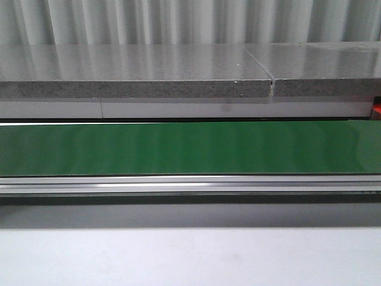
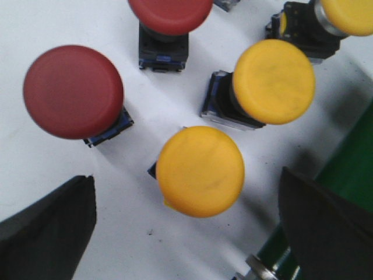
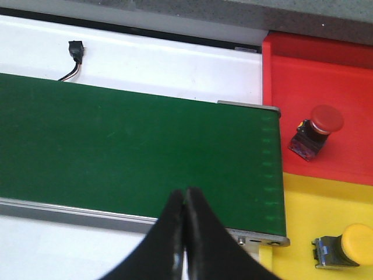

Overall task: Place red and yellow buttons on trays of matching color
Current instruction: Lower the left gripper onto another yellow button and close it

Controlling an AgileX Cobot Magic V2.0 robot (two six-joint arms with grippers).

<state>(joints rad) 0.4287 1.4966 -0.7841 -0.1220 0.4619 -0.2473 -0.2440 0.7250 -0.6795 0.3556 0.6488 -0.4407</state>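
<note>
Ahead of you: a green conveyor belt (image 1: pixel 190 148) edged by an aluminium rail (image 1: pixel 190 184), with a white table surface (image 1: pixel 190 256) in front. Behind it you have a grey speckled stone counter (image 1: pixel 137 71) (one seam right of centre) and pale corrugated wall panels (image 1: pixel 178 21).

No readable text, label or number anywhere.

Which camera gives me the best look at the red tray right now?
The right wrist view: the red tray sits past the green belt's end, one red button inside it. The front view shows the belt and just a sliver of the tray; the left wrist view shows loose buttons, no tray.
</note>
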